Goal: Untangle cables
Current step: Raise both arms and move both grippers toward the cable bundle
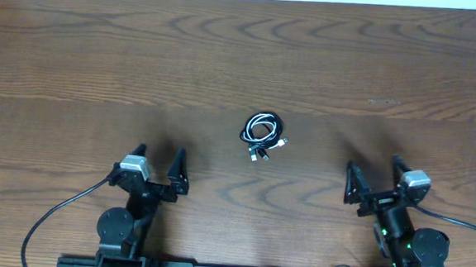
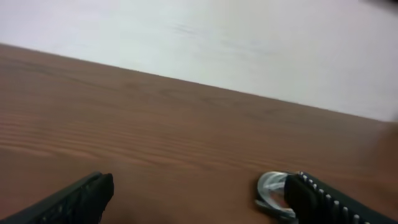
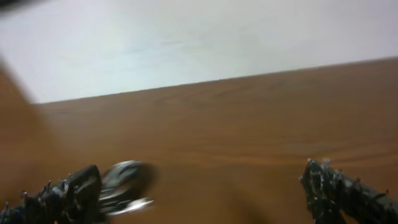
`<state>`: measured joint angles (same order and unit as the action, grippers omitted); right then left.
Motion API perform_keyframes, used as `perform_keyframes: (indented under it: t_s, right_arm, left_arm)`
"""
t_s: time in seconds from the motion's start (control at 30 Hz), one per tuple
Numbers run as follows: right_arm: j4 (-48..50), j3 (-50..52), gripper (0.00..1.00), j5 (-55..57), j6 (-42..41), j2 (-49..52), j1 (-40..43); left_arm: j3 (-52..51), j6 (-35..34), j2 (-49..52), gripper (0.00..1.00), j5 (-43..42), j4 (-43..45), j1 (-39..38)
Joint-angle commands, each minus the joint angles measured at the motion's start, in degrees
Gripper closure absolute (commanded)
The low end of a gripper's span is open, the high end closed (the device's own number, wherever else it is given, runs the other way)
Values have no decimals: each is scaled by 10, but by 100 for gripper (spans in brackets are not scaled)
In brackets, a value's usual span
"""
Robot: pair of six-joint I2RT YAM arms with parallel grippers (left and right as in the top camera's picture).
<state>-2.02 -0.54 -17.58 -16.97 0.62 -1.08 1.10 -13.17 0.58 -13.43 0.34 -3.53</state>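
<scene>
Two claws of mine hover above the near edge of the bench (image 1: 243, 51), both spread wide with nothing between the fingers. My left claw (image 1: 160, 155) sits to one side and my right claw (image 1: 373, 165) to the other, well apart. The cables (image 1: 263, 137) lie between them and a little further out, near the middle of the bench, touching neither claw. They are one small coiled bundle, black and white strands looped together, with small plugs poking out on the side nearest me.

Through my left wrist camera the left claw (image 2: 200, 182) gapes, and the cables (image 2: 270, 190) show blurred just beside its right finger (image 2: 323, 199). Through my right wrist camera the right claw (image 3: 202, 173) gapes too, the cables (image 3: 124, 180) blurred beside its left finger (image 3: 68, 193). A pale wall (image 3: 186, 43) rises behind the bench.
</scene>
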Motion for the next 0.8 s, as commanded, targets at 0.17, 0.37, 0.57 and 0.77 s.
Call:
perform_keyframes:
  t_s: [0.17, 0.37, 0.57, 0.77]
  right_arm:
    - [157, 1, 1, -152, -203, -2, 3]
    - [216, -91, 1, -102, -152, 0, 7]
    - [-42, -307, 1, -80, 17, 72, 9]
    - [-299, -517, 1, -91, 68, 242, 9]
  left_arm:
    - [5, -70, -3, 7, -157, 156, 2]
    - [102, -36, 11, 7, -138, 200, 4]
    - [311, 52, 116, 7, -140, -5, 4]
    - [563, 63, 328, 7, -141, -312, 4]
